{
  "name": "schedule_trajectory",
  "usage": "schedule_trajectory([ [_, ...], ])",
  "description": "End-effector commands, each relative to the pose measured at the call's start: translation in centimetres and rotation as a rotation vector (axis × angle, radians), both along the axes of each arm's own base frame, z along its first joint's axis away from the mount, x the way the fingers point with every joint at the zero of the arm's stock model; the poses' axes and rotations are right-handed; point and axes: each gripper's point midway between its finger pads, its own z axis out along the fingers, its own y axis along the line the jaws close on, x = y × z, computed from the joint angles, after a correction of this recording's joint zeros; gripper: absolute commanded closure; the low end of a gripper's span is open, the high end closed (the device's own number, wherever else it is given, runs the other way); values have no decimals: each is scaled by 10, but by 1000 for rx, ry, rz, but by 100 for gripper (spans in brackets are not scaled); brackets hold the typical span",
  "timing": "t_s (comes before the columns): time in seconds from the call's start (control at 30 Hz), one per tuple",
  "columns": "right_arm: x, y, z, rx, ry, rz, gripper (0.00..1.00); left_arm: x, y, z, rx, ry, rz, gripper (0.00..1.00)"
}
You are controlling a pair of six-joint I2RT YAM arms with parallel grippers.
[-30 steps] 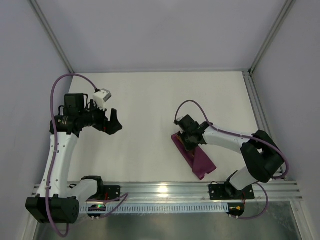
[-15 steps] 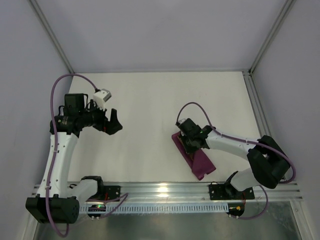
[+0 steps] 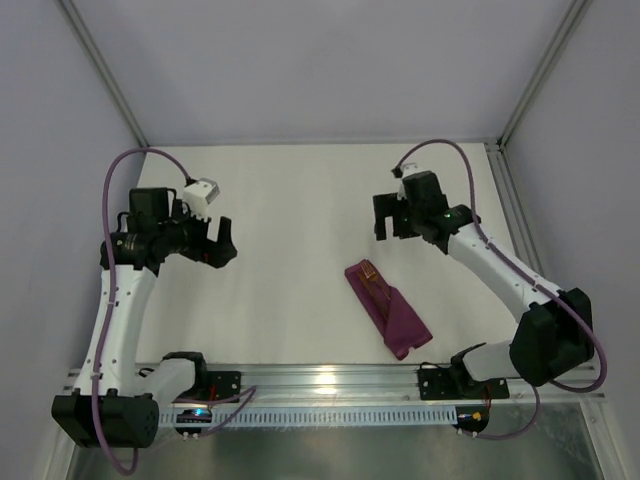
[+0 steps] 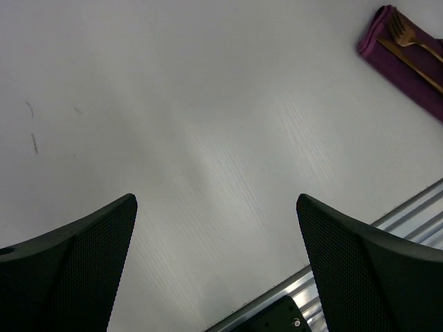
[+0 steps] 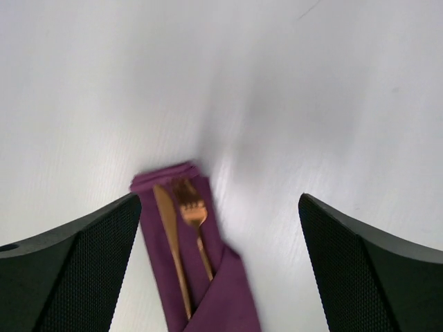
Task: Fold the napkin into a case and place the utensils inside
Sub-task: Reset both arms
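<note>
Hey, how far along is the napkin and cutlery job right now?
Done: the napkin is folded into a narrow case, with the fork and knife tucked in, heads showing. In hand: nothing; left gripper and right gripper are open, apart from it. Left: seemingly nothing.

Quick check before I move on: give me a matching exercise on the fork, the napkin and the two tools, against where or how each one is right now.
Things:
1. fork
2. napkin
3. left tool
4. right tool

States:
A. open, over bare table at the left
B. purple, folded narrow, lying flat
C. open, near the napkin's fork end
D. tucked into the napkin, tines showing

Pairs: 1-D, 2-B, 3-A, 4-C
</note>
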Motion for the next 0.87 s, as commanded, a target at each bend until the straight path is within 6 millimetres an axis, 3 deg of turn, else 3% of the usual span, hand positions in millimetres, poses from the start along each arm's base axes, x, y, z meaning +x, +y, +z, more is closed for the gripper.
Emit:
schedule_trajectory([
  [0.0, 30, -51, 27, 17, -88, -145, 1, 10, 27, 0, 108, -60, 122, 1],
  [0.03, 32, -69, 19, -8, -85, -205, 1, 10, 32, -4, 128, -55, 146, 1],
  [0.07, 39, -96, 21, -1, -111, -289, 1, 14, 54, -4, 181, -70, 244, 1],
  [0.13, 36, -123, 5, 31, -92, -386, 1, 15, 67, -12, 224, -62, 309, 1],
  [0.17, 40, -151, 9, 61, -124, -476, 1, 17, 78, -11, 255, -82, 354, 1],
  [0.2, 36, -161, 0, 81, -116, -529, 1, 16, 81, -20, 270, -68, 369, 1],
  [0.27, 35, -193, 0, 49, -155, -657, 1, 16, 89, -25, 281, -74, 399, 1],
  [0.37, 28, -219, -1, -32, -182, -769, 1, 18, 100, -39, 297, -70, 442, 1],
  [0.5, 28, -221, -3, -22, -172, -815, 1, 19, 110, -48, 304, -61, 485, 1],
  [0.83, 27, -214, -10, -3, -170, -768, 1, 16, 112, -46, 307, -68, 494, 1],
])
